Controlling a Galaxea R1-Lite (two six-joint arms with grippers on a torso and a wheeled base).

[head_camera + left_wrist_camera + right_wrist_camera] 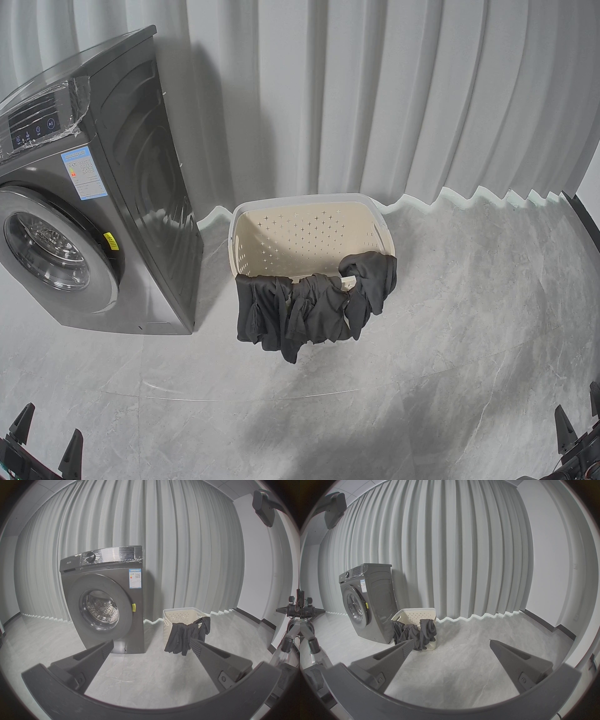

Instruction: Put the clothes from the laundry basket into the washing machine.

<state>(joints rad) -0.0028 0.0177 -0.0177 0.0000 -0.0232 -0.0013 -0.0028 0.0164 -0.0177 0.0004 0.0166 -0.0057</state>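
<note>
A cream laundry basket (306, 209) stands on the floor right of the washing machine (94, 206). Dark clothes (312, 303) hang over the basket's near rim and down its front. The machine is dark grey and its round glass door (53, 250) is closed. My left gripper (49, 430) is low at the near left, open and holding nothing, well short of both. My right gripper (578, 409) is low at the near right, open too. The left wrist view has the machine (106, 602), the basket (184, 615) and the clothes (186, 634). The right wrist view has the machine (370, 602) and the clothes (414, 633).
Pleated white curtains (375, 94) run along the back behind basket and machine. Bare grey marble-look floor (375, 400) lies between me and the basket. A dark skirting (584, 215) edges the wall at the far right.
</note>
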